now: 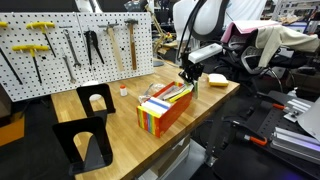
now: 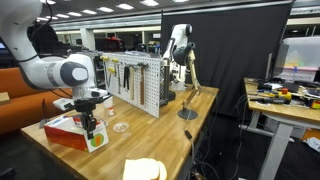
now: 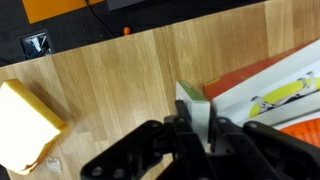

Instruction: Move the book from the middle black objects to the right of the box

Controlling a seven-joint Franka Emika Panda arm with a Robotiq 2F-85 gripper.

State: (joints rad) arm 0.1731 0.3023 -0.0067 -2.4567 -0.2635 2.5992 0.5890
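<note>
My gripper [image 1: 188, 76] is shut on the edge of a thin white book with a green border [image 3: 194, 101]. It holds the book upright against the end of the orange box [image 1: 166, 113], which has other books inside it. In an exterior view the book [image 2: 98, 138] hangs below the gripper [image 2: 90, 120] beside the box [image 2: 62, 130]. In the wrist view the fingers [image 3: 201, 128] clamp the book's edge. Two black bookends [image 1: 95, 98] [image 1: 85, 142] stand empty on the far side of the box.
A slice of bread [image 1: 215, 80] [image 3: 26, 127] lies on the wooden table [image 1: 120, 120] near the gripper. A pegboard with hanging tools [image 1: 70, 45] stands on the table. A small orange item [image 1: 124, 90] sits by the pegboard.
</note>
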